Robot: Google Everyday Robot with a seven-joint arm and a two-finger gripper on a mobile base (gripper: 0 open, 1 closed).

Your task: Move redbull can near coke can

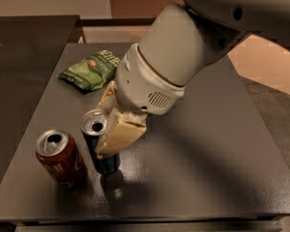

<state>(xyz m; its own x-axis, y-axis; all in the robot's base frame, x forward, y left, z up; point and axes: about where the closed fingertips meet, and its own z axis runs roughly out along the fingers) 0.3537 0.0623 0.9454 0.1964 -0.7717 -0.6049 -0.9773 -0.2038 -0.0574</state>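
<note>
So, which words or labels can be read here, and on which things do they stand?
Nothing can be quoted.
coke can: white script, too blurred.
green snack bag: pale lettering, too blurred.
redbull can: no text shows; the gripper is shut on it.

No legible text found. The coke can (60,158) bears white script on its red side, but only fragments show and no word can be read. The green snack bag (89,70) carries pale lettering near its upper edge, too small to read. The redbull can (106,163) shows no readable marking; the gripper (101,135) clasps its body and covers the label.
</note>
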